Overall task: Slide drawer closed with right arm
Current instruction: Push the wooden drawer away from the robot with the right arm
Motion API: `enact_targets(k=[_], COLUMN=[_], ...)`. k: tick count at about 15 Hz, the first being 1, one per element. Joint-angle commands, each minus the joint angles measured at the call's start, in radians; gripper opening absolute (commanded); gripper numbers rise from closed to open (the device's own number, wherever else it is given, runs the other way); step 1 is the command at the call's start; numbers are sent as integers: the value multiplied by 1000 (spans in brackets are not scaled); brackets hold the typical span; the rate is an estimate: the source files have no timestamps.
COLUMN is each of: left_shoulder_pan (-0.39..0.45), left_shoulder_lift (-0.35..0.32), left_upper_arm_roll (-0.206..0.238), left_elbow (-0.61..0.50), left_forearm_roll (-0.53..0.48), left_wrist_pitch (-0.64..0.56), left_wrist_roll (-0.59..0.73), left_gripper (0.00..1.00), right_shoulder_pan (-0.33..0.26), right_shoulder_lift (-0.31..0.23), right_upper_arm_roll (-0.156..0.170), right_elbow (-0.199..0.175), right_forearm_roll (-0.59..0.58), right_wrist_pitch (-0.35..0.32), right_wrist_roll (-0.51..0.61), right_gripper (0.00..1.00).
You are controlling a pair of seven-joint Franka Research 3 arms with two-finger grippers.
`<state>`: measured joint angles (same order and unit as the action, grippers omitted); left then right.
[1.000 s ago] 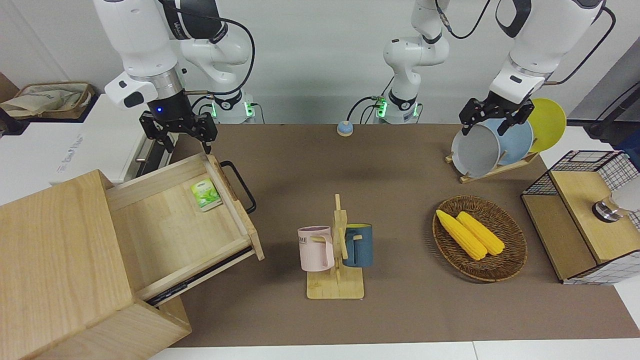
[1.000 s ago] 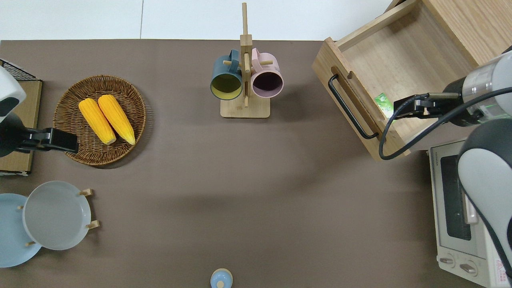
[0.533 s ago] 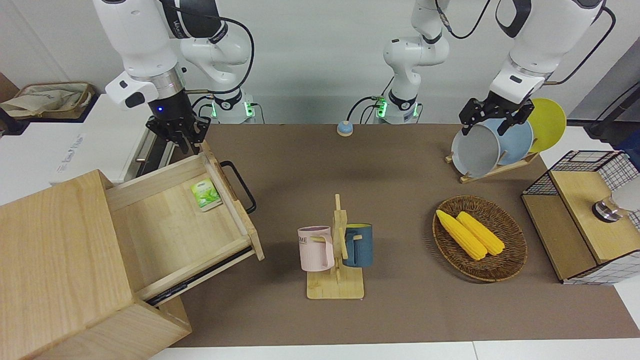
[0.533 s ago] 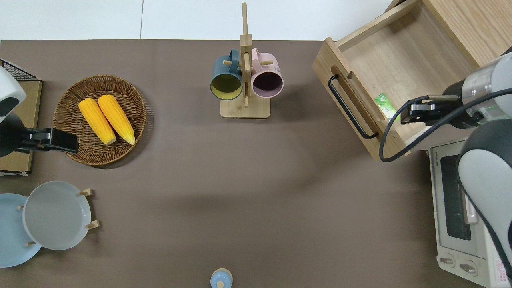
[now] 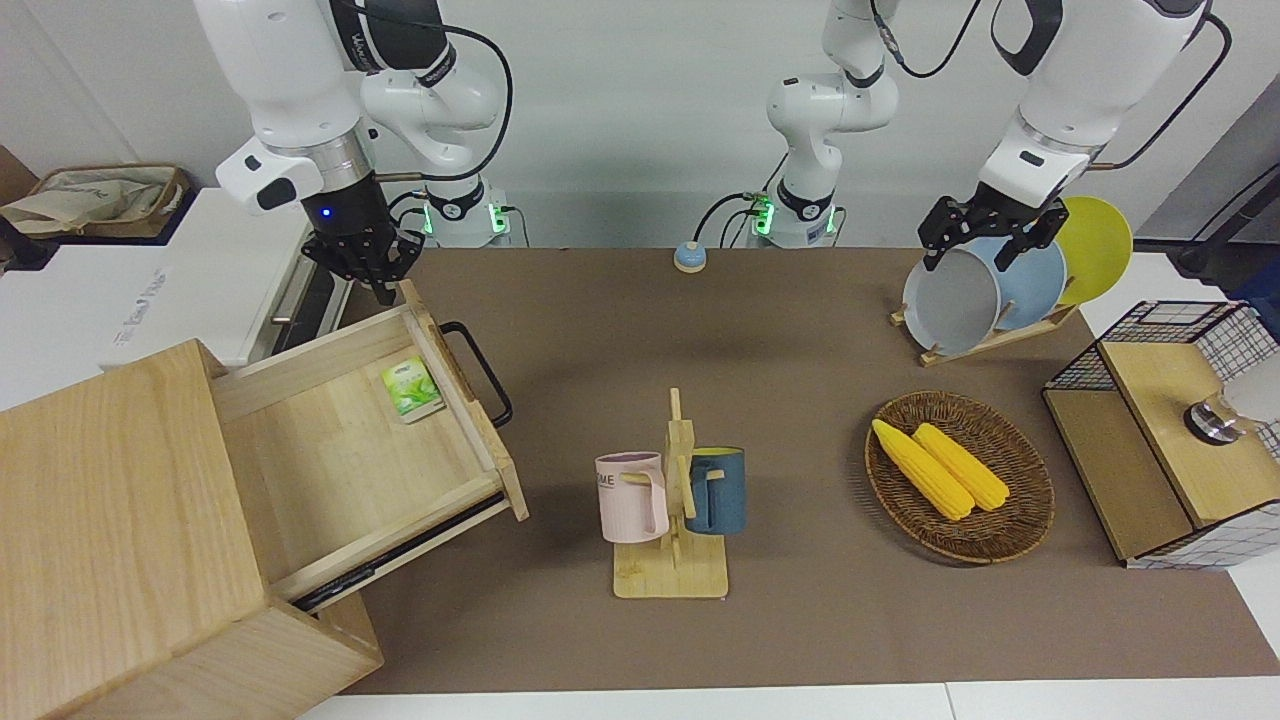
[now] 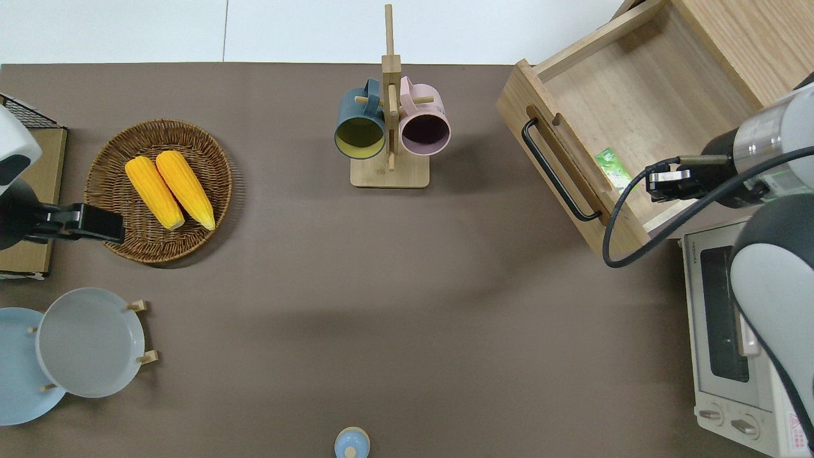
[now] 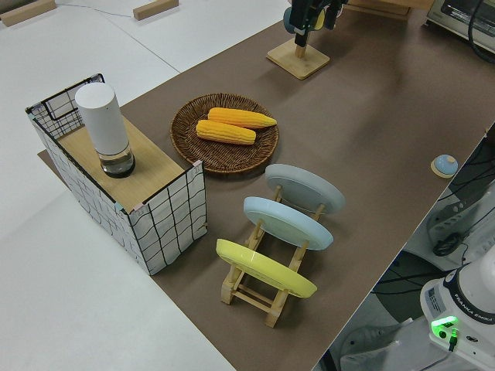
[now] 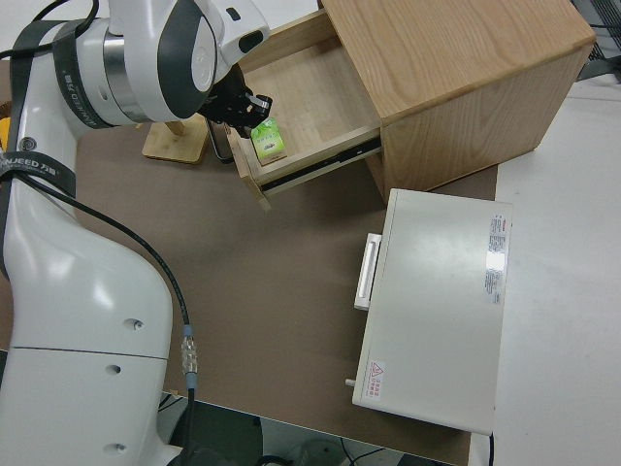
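Pale-wood drawer (image 5: 350, 450) is standing pulled out of its box (image 5: 120, 540) at the counter (image 5: 800, 620) corner by the right arm's end, farthest from the robots. Right pincer (image 5: 372, 270) is being held pinched together, empty, over the drawer's robot-side corner. Approach step is judged; the drawer front (image 6: 559, 168) is to be pushed next. Left arm is parked.

Lab: robot arms (image 5: 300, 90), staged tabletop (image 5: 780, 330)
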<state>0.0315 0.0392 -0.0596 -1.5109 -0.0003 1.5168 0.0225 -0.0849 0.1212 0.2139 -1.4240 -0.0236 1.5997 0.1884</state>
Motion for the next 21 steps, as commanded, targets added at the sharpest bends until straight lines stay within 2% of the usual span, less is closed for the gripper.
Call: enact_targets(k=[1,6,10,11,12,13,17,21], left_shoulder_pan=[4,4,4,4,4,4,4,4], left_shoulder_lift=[11,11,11,11,11,11,11,11], left_upper_arm_roll=[-6,-6,-6,-6,-6,-6,-6,-6], left_elbow=[26,26,26,26,24,26,26,26], left_forearm_roll=[17,17,17,17,17,17,17,17], left_wrist_pitch=[-20,-20,-20,-20,-20,-20,-20,-20], left_wrist_roll=[10,10,10,10,10,10,10,10], left_gripper=[993,993,993,993,993,993,993,993], right_shoulder_pan=[26,125,197,209,221,231,241,255], right_shoulder_lift=[-28,-34,-21,-14,-2,11,44,93], right_upper_arm_roll=[5,9,12,12,12,10,10,10], right_elbow=[25,25,22,10,-1,-7,-84,-95], right_forearm_roll=[10,11,19,19,22,25,22,24], right_wrist_pitch=[-52,-55,-17,9,17,31,127,163], right_wrist_roll=[87,371,592,694,750,790,945,1095], right_gripper=[0,0,0,0,0,0,0,0])
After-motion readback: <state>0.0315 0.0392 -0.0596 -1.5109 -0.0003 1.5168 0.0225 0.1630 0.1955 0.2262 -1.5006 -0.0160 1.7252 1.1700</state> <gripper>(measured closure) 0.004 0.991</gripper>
